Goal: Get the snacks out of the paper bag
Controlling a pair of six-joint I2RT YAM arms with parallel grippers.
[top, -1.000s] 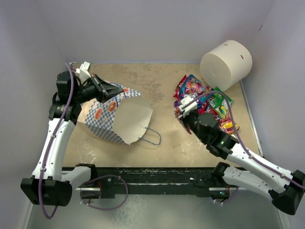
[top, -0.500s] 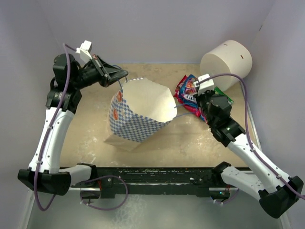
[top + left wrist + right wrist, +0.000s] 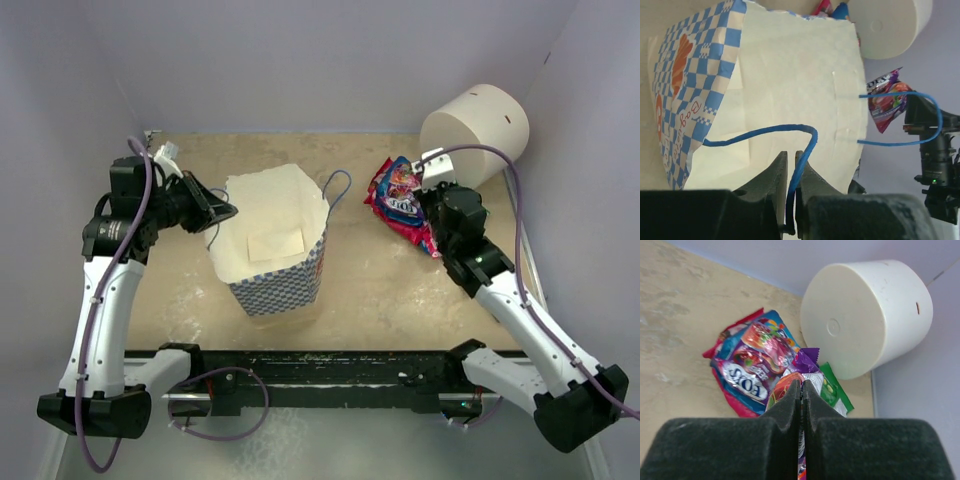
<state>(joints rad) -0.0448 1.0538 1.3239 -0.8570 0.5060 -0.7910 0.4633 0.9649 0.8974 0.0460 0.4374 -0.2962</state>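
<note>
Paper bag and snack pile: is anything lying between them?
Just bare table between bag and snacks in the top view; the bag's blue handle juts that way.

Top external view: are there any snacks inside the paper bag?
No, the upright, open paper bag shows only its bare cream floor; the snacks lie outside it near the white cylinder.

My left arm (image 3: 105,300) and right arm (image 3: 535,328) are white shells with black joints and black bases. A purple cable (image 3: 478,148) runs along each. My right gripper (image 3: 801,385) has dark, matte wedge fingers (image 3: 785,410); a green light (image 3: 933,181) glows on its wrist.
</note>
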